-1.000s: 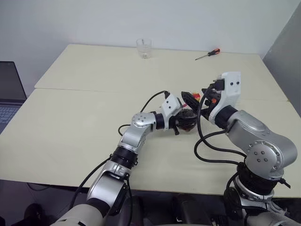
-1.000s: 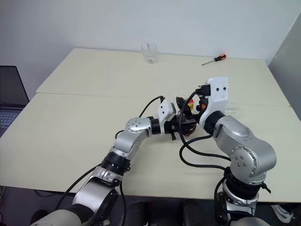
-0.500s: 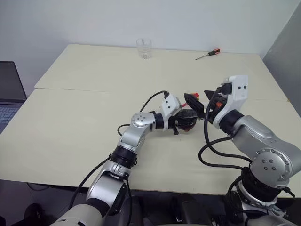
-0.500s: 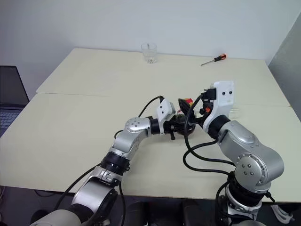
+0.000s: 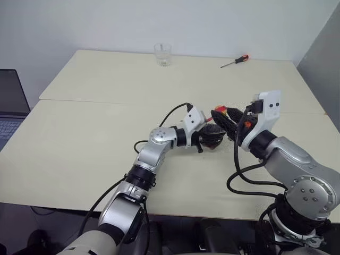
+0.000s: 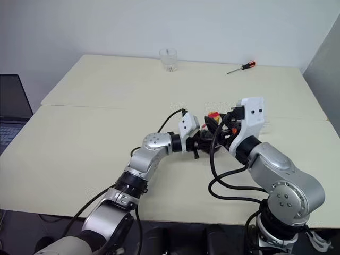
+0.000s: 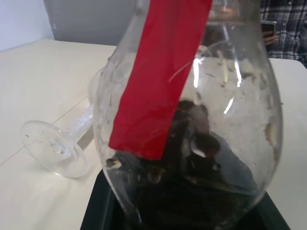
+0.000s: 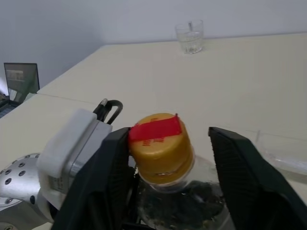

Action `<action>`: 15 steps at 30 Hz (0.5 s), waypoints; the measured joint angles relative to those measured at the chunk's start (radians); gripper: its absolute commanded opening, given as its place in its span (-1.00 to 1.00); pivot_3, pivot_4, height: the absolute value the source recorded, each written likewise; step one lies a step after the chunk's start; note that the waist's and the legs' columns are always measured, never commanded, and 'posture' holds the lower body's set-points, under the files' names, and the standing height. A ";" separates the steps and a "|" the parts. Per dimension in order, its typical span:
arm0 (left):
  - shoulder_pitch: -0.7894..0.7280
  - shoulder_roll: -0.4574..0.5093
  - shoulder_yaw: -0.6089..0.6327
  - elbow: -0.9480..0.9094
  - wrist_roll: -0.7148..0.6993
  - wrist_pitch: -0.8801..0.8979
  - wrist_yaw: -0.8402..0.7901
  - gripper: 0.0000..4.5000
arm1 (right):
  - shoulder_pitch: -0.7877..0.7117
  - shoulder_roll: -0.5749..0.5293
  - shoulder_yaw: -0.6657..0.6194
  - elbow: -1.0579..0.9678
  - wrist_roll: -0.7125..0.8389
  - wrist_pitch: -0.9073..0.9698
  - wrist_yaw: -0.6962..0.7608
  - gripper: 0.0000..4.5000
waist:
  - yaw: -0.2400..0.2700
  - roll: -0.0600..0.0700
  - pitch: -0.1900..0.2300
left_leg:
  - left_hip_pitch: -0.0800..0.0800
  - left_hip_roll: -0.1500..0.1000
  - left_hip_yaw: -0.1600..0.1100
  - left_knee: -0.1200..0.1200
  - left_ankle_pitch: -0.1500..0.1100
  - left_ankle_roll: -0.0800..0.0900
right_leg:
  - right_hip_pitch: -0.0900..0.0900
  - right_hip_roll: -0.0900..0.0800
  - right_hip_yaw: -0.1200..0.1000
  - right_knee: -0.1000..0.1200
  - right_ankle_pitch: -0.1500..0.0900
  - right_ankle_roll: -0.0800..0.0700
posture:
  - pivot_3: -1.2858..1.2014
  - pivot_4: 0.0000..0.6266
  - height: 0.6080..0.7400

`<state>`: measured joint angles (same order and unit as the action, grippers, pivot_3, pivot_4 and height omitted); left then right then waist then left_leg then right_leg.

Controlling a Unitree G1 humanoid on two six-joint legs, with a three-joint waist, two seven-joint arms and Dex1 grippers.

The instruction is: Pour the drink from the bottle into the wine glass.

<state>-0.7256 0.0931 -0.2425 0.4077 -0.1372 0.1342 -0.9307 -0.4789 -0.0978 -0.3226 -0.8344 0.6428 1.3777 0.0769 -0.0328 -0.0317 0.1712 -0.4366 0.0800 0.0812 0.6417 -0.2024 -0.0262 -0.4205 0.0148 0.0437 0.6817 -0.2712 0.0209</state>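
**Bottle held by left claw; right claw astride the cap; wine glass down on its side**

Head views: The left gripper (image 5: 206,139) was clamped on the bottle (image 5: 213,136) above the cream table (image 5: 79,133), near its middle. The right gripper (image 5: 225,118) stood at the bottle's yellow cap (image 5: 220,109). A clear tumbler (image 5: 162,54) and a screwdriver (image 5: 234,61) lay well apart at the far edge. A laptop (image 5: 9,101) sat off the table's left side.

Left wrist view: The bottle's rounded body sat gripped between the black fingers (image 7: 98,211). The drink (image 7: 192,191) lay dark in its lower part, and a red tape strip (image 7: 158,81) ran across the plastic. Beside it the wine glass (image 7: 55,148) lay on its side on the table. A person in a plaid shirt (image 7: 283,24) stood beyond.

Right wrist view: The right gripper's jaws were parted to either side of the cap. One finger sat close against it; the other stood clear. No grip was made.
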 measured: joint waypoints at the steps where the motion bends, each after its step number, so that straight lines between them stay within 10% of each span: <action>1: 0.000 0.000 -0.003 0.001 0.001 0.001 0.000 -0.45 | 0.002 -0.001 -0.004 -0.003 0.006 0.000 0.000 -0.35 | 0.000 0.000 0.000 | 0.000 0.000 0.000 0.000 0.000 0.000 | 0.000 0.000 0.000 0.000 0.000 0.000 | 0.03 -0.52 1.00; 15: -0.006 -0.006 -0.006 0.002 -0.001 -0.002 -0.004 -0.47 | 0.001 -0.133 -0.042 0.051 0.119 -0.050 0.083 -0.45 | 0.000 0.000 0.000 | 0.000 0.000 0.000 0.000 0.000 0.000 | 0.000 0.000 0.000 0.000 0.000 0.000 | 0.03 -0.52 1.00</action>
<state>-0.7320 0.0868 -0.2487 0.4095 -0.1386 0.1320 -0.9345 -0.4777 -0.2312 -0.3641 -0.7832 0.7614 1.3281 0.1596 -0.0329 -0.0317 0.1712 -0.4365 0.0798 0.0814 0.6417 -0.2024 -0.0261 -0.4204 0.0150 0.0437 0.6815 -0.2713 0.0210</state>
